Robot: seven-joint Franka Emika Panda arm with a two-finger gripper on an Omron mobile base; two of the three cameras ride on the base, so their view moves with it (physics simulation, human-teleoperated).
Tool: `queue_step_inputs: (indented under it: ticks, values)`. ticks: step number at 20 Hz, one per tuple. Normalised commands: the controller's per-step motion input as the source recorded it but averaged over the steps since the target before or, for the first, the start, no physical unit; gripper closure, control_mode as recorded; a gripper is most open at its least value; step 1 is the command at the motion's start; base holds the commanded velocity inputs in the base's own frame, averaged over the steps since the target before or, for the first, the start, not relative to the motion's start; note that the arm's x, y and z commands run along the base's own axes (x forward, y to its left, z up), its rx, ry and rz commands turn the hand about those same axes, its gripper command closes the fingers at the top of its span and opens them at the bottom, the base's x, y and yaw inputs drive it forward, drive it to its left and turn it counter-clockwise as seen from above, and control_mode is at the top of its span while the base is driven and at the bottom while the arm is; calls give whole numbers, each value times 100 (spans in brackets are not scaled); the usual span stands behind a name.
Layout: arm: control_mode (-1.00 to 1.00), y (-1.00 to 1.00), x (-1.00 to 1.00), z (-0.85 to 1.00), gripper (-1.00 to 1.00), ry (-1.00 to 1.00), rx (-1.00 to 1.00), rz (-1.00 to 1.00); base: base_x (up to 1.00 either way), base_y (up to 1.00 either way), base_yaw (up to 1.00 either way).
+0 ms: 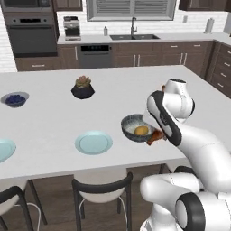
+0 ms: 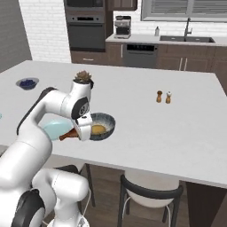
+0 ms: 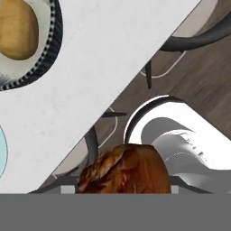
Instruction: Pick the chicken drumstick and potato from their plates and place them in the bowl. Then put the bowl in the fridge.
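The dark grey bowl (image 1: 131, 124) stands near the island's front edge with the golden-brown potato (image 1: 141, 131) lying inside it. My gripper (image 2: 82, 132) hovers just beside the bowl on the counter-edge side, shut on the reddish-brown chicken drumstick (image 2: 68, 135), whose thick end fills the gap between the fingers in the hand view (image 3: 126, 169). That view also catches the potato (image 3: 17, 29) and bowl rim (image 3: 50, 49) at upper left. One pale turquoise plate (image 1: 93, 142) lies bare left of the bowl, another (image 1: 4, 150) at the far left edge. The fridge is out of view.
A black faceted pot with a succulent (image 1: 83, 88) and a small bowl of blueberries (image 1: 15, 99) sit farther back on the island. Salt and pepper shakers (image 2: 163, 96) stand to the right. Stools (image 1: 101, 189) are tucked under the island's front edge.
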Motion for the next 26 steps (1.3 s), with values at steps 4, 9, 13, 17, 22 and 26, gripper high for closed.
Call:
queue_step_inputs:
  ticks: [4, 9, 13, 17, 22, 26]
  values:
    - [-100, 0, 50, 0, 100, 10, 0, 0, 50, 0, 0]
    - [-100, -1, 100, 0, 100, 23, 0, 0, 0, 0, 0]
    - [-100, 0, 100, 0, 100, 27, 0, 0, 0, 0, 0]
    - [-100, 0, 100, -6, 100, 25, 0, 0, 0, 0, 0]
    - [-100, -9, 99, -54, 100, 5, 0, 4, 0, 0, 0]
    - [-100, -14, 83, -64, 100, 0, -1, 1, 0, 0, 0]
